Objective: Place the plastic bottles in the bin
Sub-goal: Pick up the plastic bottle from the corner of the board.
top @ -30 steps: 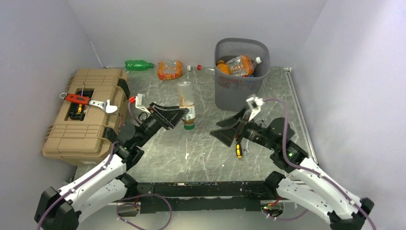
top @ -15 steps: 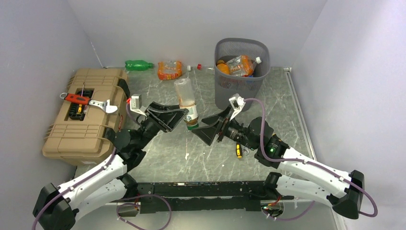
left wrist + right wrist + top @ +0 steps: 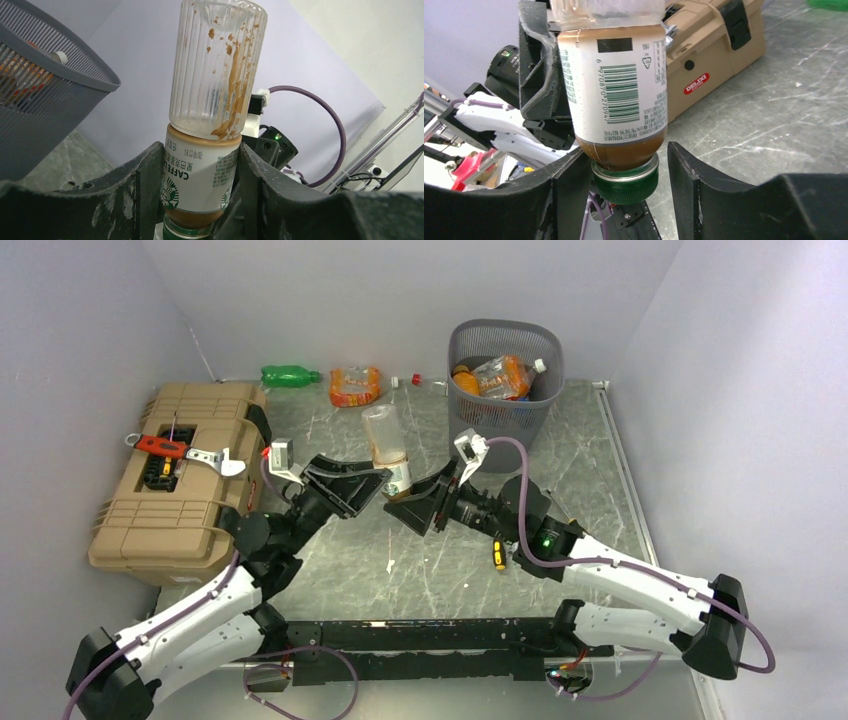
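My left gripper (image 3: 385, 483) is shut on a coffee bottle (image 3: 387, 452) with a white label, held upside down above the table. In the left wrist view its fingers (image 3: 150, 180) clamp the label of the bottle (image 3: 215, 95). My right gripper (image 3: 408, 508) is open, with its jaws either side of the bottle's green cap (image 3: 626, 184); a gap shows on the right side. The dark grey mesh bin (image 3: 505, 400) stands at the back right and holds several bottles (image 3: 497, 375). A green bottle (image 3: 290, 374), an orange bottle (image 3: 355, 386) and a clear bottle (image 3: 425, 383) lie along the back wall.
A tan toolbox (image 3: 180, 480) stands at the left with a red-handled wrench (image 3: 215, 458) on top. A black-and-yellow screwdriver (image 3: 498, 555) lies under my right arm. The bin's rim (image 3: 60, 65) is close on the left of the left wrist view.
My right gripper has moved left across the table and brought its open jaws around the cap of the held bottle. My left gripper raised the bottle slightly.
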{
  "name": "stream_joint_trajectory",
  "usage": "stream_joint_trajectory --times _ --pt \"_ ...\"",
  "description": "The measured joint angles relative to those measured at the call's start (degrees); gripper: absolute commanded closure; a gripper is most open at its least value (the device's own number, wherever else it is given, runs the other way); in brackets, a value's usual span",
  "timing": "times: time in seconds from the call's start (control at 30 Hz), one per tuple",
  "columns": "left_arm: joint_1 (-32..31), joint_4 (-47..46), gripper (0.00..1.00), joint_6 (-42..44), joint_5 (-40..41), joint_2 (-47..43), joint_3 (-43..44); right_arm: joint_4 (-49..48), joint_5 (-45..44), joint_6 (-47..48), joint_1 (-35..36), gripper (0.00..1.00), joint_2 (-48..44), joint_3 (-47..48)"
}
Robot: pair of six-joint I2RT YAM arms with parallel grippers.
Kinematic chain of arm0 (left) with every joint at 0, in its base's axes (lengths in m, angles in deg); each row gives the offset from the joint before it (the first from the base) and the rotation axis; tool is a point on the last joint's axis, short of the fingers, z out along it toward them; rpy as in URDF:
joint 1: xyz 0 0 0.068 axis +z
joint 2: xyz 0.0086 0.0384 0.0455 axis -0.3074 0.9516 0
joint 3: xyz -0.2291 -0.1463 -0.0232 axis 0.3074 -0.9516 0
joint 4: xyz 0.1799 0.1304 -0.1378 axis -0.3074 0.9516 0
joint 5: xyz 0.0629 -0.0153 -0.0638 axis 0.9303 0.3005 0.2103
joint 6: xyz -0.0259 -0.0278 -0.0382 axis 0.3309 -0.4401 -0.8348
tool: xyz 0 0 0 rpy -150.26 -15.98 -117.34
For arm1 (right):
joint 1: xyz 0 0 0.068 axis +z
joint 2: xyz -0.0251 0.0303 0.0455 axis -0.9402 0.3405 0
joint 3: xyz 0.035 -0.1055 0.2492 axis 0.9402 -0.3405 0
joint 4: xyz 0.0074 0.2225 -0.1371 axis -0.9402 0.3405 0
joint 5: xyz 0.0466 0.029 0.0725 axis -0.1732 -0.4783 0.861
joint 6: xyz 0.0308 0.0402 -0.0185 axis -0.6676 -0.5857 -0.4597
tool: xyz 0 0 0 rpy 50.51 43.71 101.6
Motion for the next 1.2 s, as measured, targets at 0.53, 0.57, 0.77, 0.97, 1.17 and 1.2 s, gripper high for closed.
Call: stream_joint_trajectory --times 0.53,0.57,0.77,0.97,1.17,1.2 --pt "-0.57 25.88 0.01 17.35 2.36 -15.02 8.44 16.98 -2.10 6.97 0.70 1.00 -8.87 2.36" --pt "-0.57 28.63 0.00 20.61 2.64 -16.26 10.23 19.52 -2.62 7.80 0.66 1.00 -10.29 2.93" --pt "-0.55 39.78 0.01 37.16 -0.13 -16.02 20.74 29.86 -6.38 11.61 0.66 1.00 -13.84 6.91" --pt "-0.61 56.89 0.01 62.53 -12.46 -7.56 32.72 43.65 -5.70 15.98 0.59 1.00 -7.61 18.01" --pt "-0.61 74.18 0.00 93.85 -15.50 -5.18 37.11 54.93 -2.97 17.22 0.55 1.00 -1.75 26.60" --pt "-0.61 76.30 0.00 98.49 -15.37 -5.20 37.24 57.22 -2.40 17.22 0.55 1.00 -0.63 28.11"
